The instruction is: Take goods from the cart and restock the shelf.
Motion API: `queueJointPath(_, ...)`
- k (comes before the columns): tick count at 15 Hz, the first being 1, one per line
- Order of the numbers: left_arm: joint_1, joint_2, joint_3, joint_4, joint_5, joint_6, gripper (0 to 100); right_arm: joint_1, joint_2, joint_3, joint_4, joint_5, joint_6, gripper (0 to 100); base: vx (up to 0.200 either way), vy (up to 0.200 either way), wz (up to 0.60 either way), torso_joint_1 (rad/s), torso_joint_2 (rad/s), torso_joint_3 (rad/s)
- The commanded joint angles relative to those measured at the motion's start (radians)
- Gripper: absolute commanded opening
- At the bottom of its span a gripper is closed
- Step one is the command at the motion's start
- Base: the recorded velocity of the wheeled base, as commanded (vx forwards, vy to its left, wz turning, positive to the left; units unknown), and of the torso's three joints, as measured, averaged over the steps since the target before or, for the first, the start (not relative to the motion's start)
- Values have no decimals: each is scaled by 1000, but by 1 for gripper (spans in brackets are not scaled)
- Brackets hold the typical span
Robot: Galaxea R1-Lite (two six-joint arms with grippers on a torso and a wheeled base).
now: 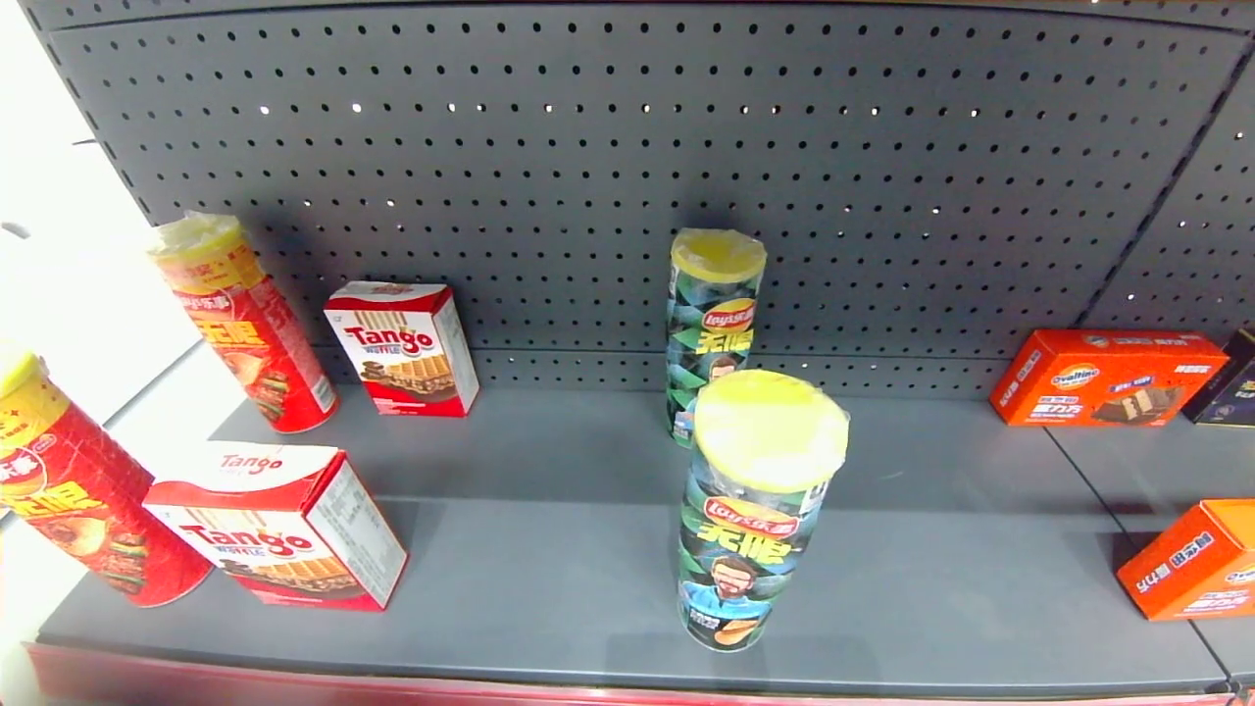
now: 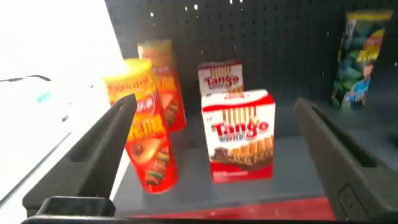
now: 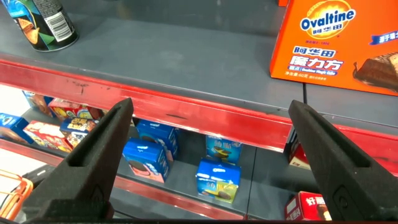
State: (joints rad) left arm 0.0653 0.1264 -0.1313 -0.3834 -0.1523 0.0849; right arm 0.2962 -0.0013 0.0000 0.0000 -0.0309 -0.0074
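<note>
The grey shelf (image 1: 549,549) runs across the head view, with a pegboard (image 1: 627,147) behind it. At the centre the front green can (image 1: 755,510) stands upright near the front edge. Its yellow lid hides the foot of the back green can (image 1: 714,324) behind it.

At lower left the front red can (image 1: 83,500) is cut off by the frame edge, just beside the front waffle box (image 1: 284,534). Farther back, the back red can (image 1: 245,328) and the back waffle box (image 1: 407,348) stand near the pegboard. At right lies the back orange box (image 1: 1103,378). The front orange box (image 1: 1191,559) and a dark box (image 1: 1230,392) are cut off by the right edge.

The left end effector (image 2: 214,102) is spread wide and holds nothing. It faces the front waffle box, which hides part of the back one. A blurred green can (image 2: 357,62) shows farther off, but which of the two it is cannot be told.

The right end effector (image 3: 211,106) is also spread wide and empty, in front of the shelf's red lip (image 3: 62,81). Past the lip is a lower shelf (image 3: 180,180) with blue boxes (image 3: 149,158). On the upper shelf, an orange box and a green can's base are both cut off. An orange wire piece (image 3: 9,186) is too cut off to identify.
</note>
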Motion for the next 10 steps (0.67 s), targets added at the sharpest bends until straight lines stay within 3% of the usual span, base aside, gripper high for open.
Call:
queueJointPath(1,-71,-51,53,26,0,4,100,0,1,0,0,0,0,100,0,0,0,0,0,0)
queueJointPath(3,-47,-86,122,34,0,7,100,0,1,0,0,0,0,100,0,0,0,0,0,0)
queueJointPath(4,-68,-126,131,63,0,15,100,0,1,0,0,0,0,100,0,0,0,0,0,0)
queueJointPath(5,-67,-126,131,86,4,30,100,0,1,0,0,0,0,100,0,0,0,0,0,0)
queueJointPath(10,-68,-126,131,227,-12,38,100,0,1,0,0,0,0,100,0,0,0,0,0,0)
